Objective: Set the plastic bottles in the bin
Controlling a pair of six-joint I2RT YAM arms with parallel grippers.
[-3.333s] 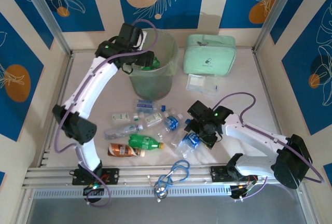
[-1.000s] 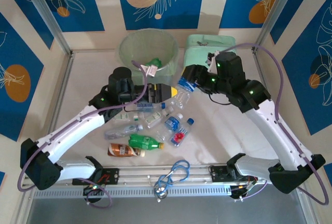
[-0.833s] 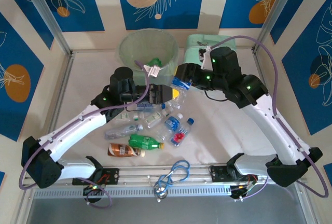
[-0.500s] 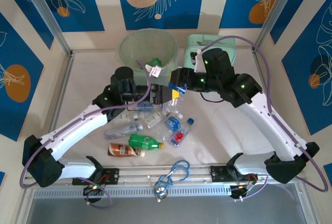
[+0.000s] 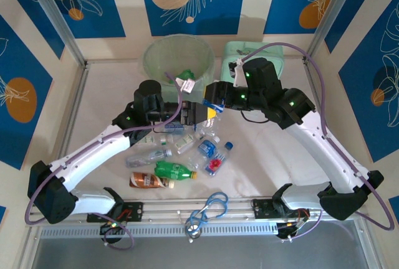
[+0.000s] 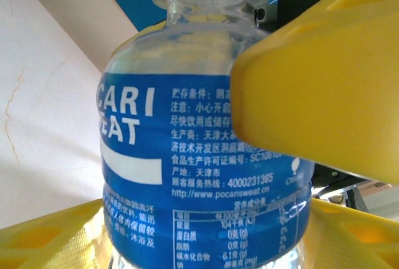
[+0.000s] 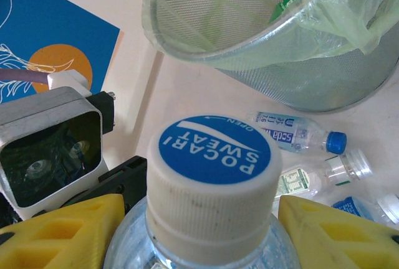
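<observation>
The left claw and right claw are both gripping 1 blue-labelled bottle mid-frame. 1 green bottle is lying in the bin; most bottles are waiting on the bench.

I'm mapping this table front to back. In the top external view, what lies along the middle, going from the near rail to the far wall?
blue cord loop → green bottle → held bottle → bin
</observation>
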